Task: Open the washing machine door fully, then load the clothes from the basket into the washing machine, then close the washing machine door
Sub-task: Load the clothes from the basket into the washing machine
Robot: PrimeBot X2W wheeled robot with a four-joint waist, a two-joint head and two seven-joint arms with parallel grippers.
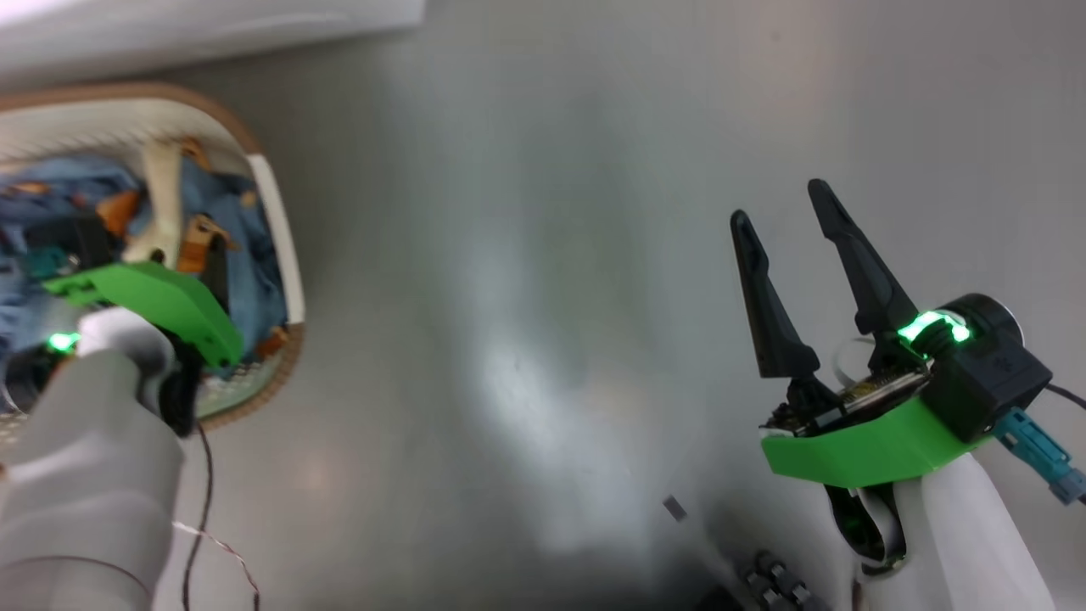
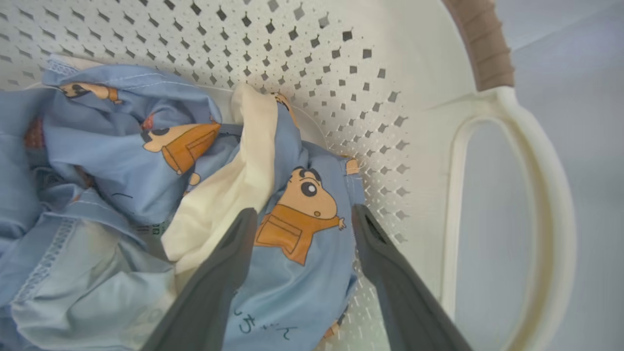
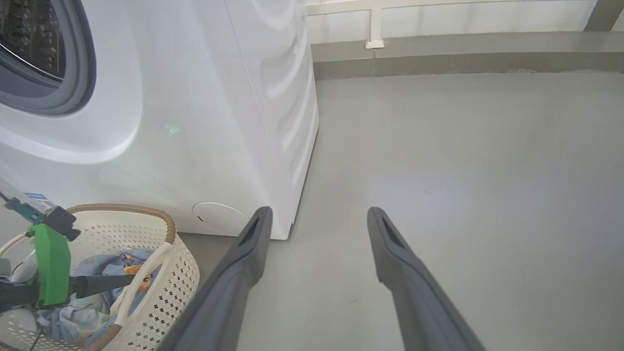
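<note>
The cream perforated basket [image 1: 282, 229] [image 2: 414, 97] [image 3: 183, 275] stands on the floor at my left, in front of the white washing machine [image 3: 204, 122]. Light blue clothes [image 1: 250, 233] [image 2: 122, 161] [image 3: 105, 258] with orange cartoon prints and a cream strip lie crumpled inside it. My left gripper [image 2: 303, 214] is open, reaching down into the basket, its fingers straddling a fold of printed cloth without closing on it. Over bare floor to the right, my right gripper [image 1: 779, 202] [image 3: 319, 212] is open with nothing in it. The drum opening [image 3: 29, 44] with its grey seal shows; the washing machine door is out of view.
Grey floor [image 1: 526, 297] spreads wide to the right of the basket and machine. A wall base [image 3: 463, 53] runs along the far side. The basket's side handle [image 2: 512, 219] is right of my left fingers. Thin cables [image 1: 204, 509] hang by my left forearm.
</note>
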